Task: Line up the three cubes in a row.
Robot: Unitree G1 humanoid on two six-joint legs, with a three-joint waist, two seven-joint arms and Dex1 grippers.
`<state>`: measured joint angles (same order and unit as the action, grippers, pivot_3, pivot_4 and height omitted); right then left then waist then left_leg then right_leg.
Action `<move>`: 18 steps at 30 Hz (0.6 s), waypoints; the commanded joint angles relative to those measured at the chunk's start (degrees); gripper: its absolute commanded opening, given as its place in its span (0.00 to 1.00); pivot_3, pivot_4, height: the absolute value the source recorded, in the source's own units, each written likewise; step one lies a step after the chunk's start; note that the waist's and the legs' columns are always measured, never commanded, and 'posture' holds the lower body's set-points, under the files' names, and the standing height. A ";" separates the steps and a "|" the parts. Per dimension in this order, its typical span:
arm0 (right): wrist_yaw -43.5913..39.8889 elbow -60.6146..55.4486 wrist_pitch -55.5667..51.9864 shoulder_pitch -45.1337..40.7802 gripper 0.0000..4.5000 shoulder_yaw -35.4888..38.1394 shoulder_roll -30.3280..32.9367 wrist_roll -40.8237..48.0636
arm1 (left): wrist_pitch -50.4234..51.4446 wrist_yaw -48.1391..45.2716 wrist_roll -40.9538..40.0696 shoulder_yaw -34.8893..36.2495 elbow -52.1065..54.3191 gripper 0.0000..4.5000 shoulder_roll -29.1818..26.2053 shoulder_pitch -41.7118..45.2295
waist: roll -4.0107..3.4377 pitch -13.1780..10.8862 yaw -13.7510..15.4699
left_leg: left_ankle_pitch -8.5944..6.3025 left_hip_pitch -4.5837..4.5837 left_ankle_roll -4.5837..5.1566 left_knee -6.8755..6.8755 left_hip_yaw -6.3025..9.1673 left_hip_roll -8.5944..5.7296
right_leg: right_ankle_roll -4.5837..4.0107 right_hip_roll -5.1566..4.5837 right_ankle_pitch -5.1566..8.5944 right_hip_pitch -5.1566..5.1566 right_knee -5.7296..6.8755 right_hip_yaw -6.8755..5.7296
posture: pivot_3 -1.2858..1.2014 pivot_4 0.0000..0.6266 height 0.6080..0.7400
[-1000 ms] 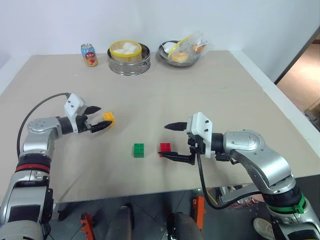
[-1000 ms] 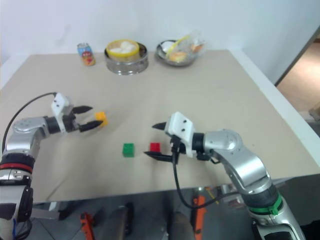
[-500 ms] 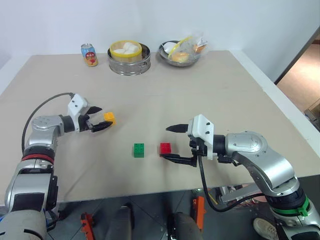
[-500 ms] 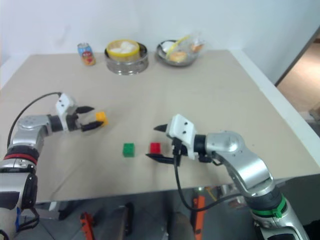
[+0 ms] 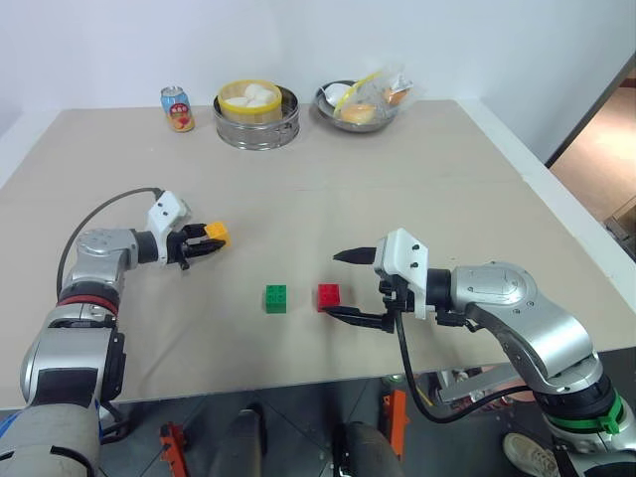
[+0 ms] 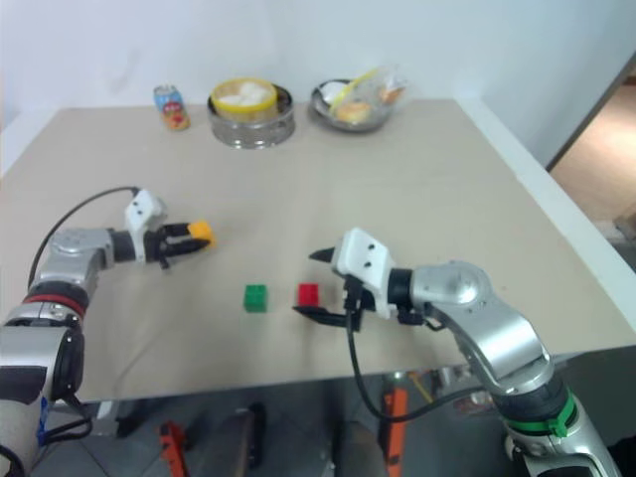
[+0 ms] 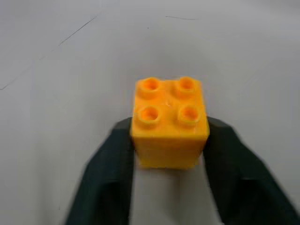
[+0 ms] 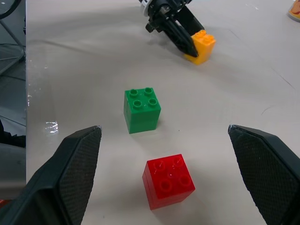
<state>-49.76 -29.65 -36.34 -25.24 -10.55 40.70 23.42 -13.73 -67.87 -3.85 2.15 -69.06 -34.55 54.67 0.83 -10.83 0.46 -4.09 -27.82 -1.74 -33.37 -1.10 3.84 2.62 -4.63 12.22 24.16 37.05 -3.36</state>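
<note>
Nearest, the right gripper (image 5: 343, 286) is hanging with its jaws spread wide around nothing, just right of the glossy red cube (image 5: 329, 295). The green cube (image 5: 275, 297), studded plastic like its neighbour, is sitting just left of the red one. Farther left, the left gripper (image 5: 206, 243) is pinching the yellow-orange cube (image 7: 169, 123) on the matte beige table (image 5: 417, 189). The smooth brick could be slipping or twisting if lifted carelessly, spoiling the row.

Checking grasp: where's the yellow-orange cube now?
On the table's left side, the yellow-orange cube sits clamped in the left gripper, apart from the green cube.
</note>
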 commanded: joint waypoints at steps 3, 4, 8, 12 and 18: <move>0.16 -2.07 0.46 -0.52 1.00 2.51 0.67 0.57 | -1.04 -0.58 -0.36 1.19 0.65 0.29 -0.58 1.73 | 0.00 0.00 0.00 | 0.00 0.00 0.00 0.00 0.00 0.00 | 0.00 0.00 0.00 0.00 0.00 -0.01 | 0.52 0.24 1.00; 0.13 -2.03 0.53 -0.54 1.00 2.49 0.69 0.53 | -1.53 -1.67 -0.54 1.11 1.48 0.29 -0.72 1.31 | 0.00 0.00 -0.01 | 0.00 0.00 0.00 0.00 0.00 0.00 | 0.00 0.00 0.00 0.00 0.00 0.00 | 0.52 0.24 1.00; 0.00 -1.95 0.77 -0.56 1.00 2.58 0.86 0.47 | -2.08 -8.29 -2.75 0.97 8.64 0.29 -1.10 -2.92 | 0.00 0.00 -0.02 | 0.00 -0.02 0.00 0.00 0.00 0.00 | 0.00 0.00 0.00 -0.04 0.00 0.00 | 0.52 0.24 1.00; -0.33 -2.37 0.29 -0.40 1.00 3.05 1.01 1.43 | 3.26 -15.62 -8.07 0.29 28.36 0.29 -2.75 -15.01 | -0.01 0.00 -0.23 | -0.01 -0.01 0.02 0.03 -0.08 0.04 | -0.02 0.00 -0.01 -0.04 0.00 0.14 | 0.52 0.24 1.00; -2.11 -2.07 0.25 -0.01 1.00 3.20 1.41 3.06 | 10.47 -18.16 -13.20 1.40 46.10 0.29 -6.80 -26.71 | -0.01 0.00 -0.26 | -0.10 0.00 0.08 0.00 -0.23 0.25 | -0.09 0.17 -0.04 0.05 0.01 0.23 | 0.52 0.24 1.00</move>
<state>-51.22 -30.12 -36.61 -25.11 -8.71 41.44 25.67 -4.71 -85.30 -14.80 2.17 -26.96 -39.85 28.37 0.82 -10.83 0.20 -4.21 -27.82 -1.70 -33.38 -1.33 4.12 2.49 -4.44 12.15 24.22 37.07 -3.14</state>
